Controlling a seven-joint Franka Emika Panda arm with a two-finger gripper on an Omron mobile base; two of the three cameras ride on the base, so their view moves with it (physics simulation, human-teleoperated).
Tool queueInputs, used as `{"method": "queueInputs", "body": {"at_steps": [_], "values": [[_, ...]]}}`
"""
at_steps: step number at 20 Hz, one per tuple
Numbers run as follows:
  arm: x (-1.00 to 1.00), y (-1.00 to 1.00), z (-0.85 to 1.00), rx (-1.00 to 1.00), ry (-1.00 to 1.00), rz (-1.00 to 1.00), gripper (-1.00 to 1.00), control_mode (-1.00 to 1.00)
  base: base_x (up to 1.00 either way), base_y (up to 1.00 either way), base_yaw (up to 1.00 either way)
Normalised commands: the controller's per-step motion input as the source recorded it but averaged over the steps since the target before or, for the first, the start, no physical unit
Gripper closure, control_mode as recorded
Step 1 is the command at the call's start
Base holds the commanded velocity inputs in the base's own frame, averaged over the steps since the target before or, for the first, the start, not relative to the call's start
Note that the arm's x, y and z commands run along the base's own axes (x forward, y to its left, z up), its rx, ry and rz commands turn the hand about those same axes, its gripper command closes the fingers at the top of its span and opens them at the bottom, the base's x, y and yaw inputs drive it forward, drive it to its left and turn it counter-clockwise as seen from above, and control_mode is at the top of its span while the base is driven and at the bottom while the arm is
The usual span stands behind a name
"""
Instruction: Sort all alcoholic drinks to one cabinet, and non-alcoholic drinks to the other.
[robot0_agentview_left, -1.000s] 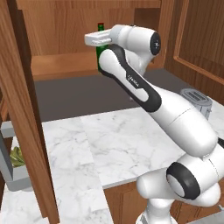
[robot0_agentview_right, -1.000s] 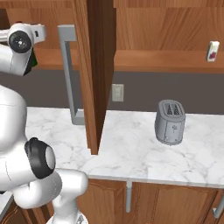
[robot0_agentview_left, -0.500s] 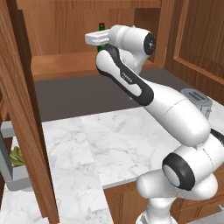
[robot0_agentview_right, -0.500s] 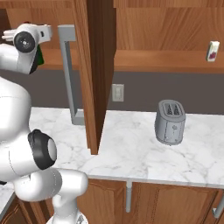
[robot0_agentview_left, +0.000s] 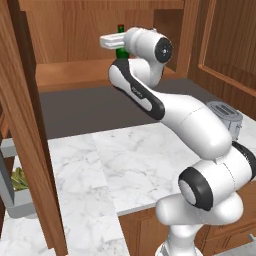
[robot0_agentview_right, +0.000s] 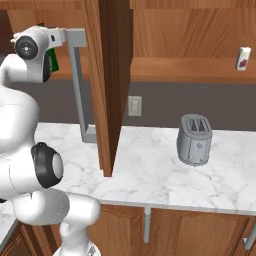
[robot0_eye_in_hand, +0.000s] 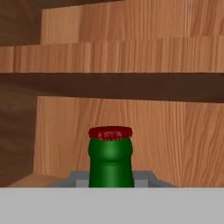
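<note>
- Green glass bottle (robot0_eye_in_hand: 111, 159), slim and dark, with a smooth rounded neck and a crimped red cap, is held upright in front of the open wooden cabinet; from the left base view its neck and cap (robot0_agentview_left: 120, 31) rise just behind the robot's hand.
- Fingers are pressed in on the bottle's neck; the gripper (robot0_agentview_left: 119, 46) holds it at the cabinet's shelf height, and the fingertips themselves are hidden by the white hand.
- Cabinet shelf (robot0_agentview_left: 70, 75) is a flat board of warm, grained wood, with the same wood on the back wall and a darker board across it in the hand view.
- Open cabinet door (robot0_agentview_right: 107, 85) hangs edge-on in the right base view, a tall brown wooden slab with a squared grey metal handle (robot0_agentview_right: 77, 85) beside it.
- White carton (robot0_agentview_right: 242, 58), small and boxy with a red-pink mark, stands on the shelf of the right-hand cabinet, well apart from the bottle.
- Grey toaster (robot0_agentview_right: 194, 139), rounded and metallic with two slots on top, sits on the desk (robot0_agentview_right: 150, 170), which is white marble with faint grey veins.
- Arm is glossy white with dark joints, curving up from the base to the cabinet.
</note>
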Motion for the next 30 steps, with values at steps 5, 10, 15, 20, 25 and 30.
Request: {"method": "queueInputs", "body": {"at_steps": [5, 10, 15, 20, 25, 30], "values": [[0.15, -0.24, 0.04, 0.00, 0.01, -0.13, 1.00, -1.00, 0.00, 0.00, 0.00], [0.08, -0.33, 0.00, 0.00, 0.03, -0.13, 1.00, -1.00, 0.00, 0.00, 0.00], [0.02, -0.32, 0.00, 0.00, 0.03, -0.10, 1.00, -1.00, 0.00, 0.00, 0.00], [0.05, -0.32, 0.00, 0.00, 0.06, -0.06, 1.00, -1.00, 0.00, 0.00, 0.00], [0.14, -0.31, 0.00, 0.00, 0.04, -0.01, 1.00, -1.00, 0.00, 0.00, 0.00], [0.14, -0.26, 0.00, 0.00, 0.00, 0.00, 1.00, -1.00, 0.00, 0.00, 0.00]]}}
